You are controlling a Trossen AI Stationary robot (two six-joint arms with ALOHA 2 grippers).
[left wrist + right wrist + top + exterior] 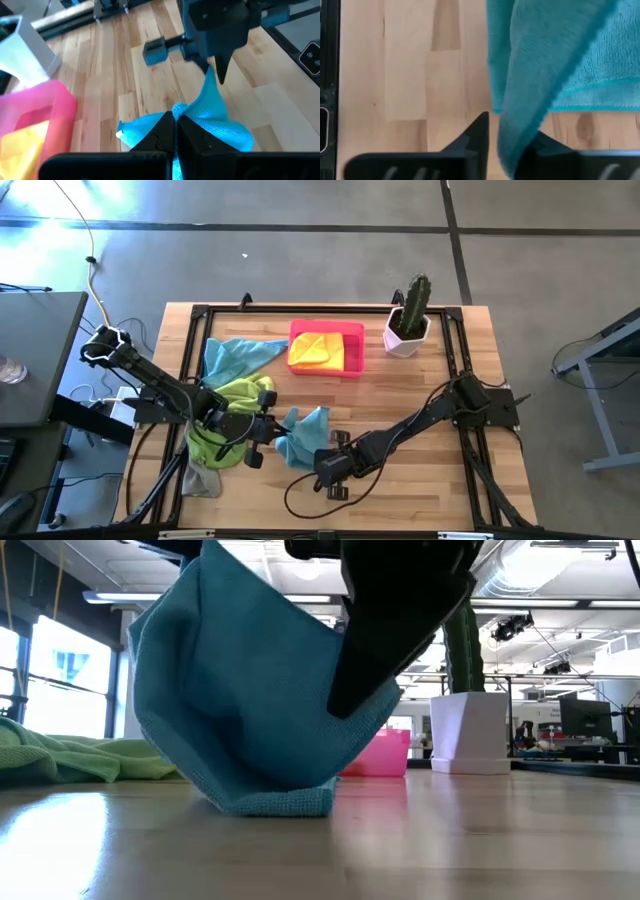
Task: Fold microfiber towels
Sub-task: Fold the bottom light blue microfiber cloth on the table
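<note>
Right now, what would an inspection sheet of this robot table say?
Surface: wooden table, bare boards in front.
Job's things: blue towel lifted between both arms, its bottom edge on the wood; another blue towel, green towels, yellow towel in pink tray.
Clutter: potted cactus.
Grippers: left pincer shut on blue towel; right pincer around its edge.
Cables: yellow cable beside the table.
Surroundings: open hall, monitor.

The blue towel (560, 55) is soft cloth with a fine looped nap and a stitched hem. The surface (405, 65) is pale wood planks, smooth with a slight sheen. The pink tray (35, 107) looks like translucent plastic. The white pot (468, 730) is smooth and matt.
</note>
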